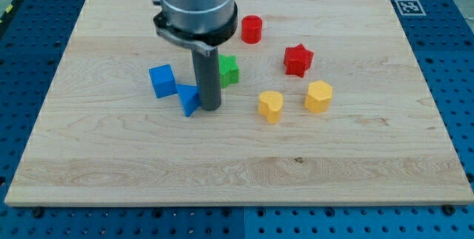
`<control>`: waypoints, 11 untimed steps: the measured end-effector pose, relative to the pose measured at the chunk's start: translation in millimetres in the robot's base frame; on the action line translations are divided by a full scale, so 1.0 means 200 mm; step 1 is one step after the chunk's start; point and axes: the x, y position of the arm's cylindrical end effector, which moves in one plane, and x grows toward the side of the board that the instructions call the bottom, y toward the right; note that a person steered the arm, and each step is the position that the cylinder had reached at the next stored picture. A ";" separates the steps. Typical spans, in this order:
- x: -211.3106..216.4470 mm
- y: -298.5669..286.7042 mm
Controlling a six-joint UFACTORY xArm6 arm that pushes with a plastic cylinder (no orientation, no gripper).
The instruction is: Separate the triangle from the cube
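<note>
- My tip (209, 108) is down on the tabletop (111, 165), touching the right side of the blue triangle (188, 99); there is no hand on this arm, only a bare rod holding nothing.
- The blue triangle sits left of centre, just beside the blue cube (162, 81), which lies up and to its left; whether they touch is unclear.
- A green block (229, 69) is partly hidden behind the rod.
- A red cylinder (252, 29) stands nearer the top edge, a red star (298, 60) to its lower right.
- Two yellow blocks (270, 106) (318, 96) sit right of centre, near each other.
</note>
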 end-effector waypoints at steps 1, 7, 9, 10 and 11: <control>-0.02 -0.16; -0.14 -0.21; -0.14 -0.28; -0.12 -0.32; -0.07 -0.32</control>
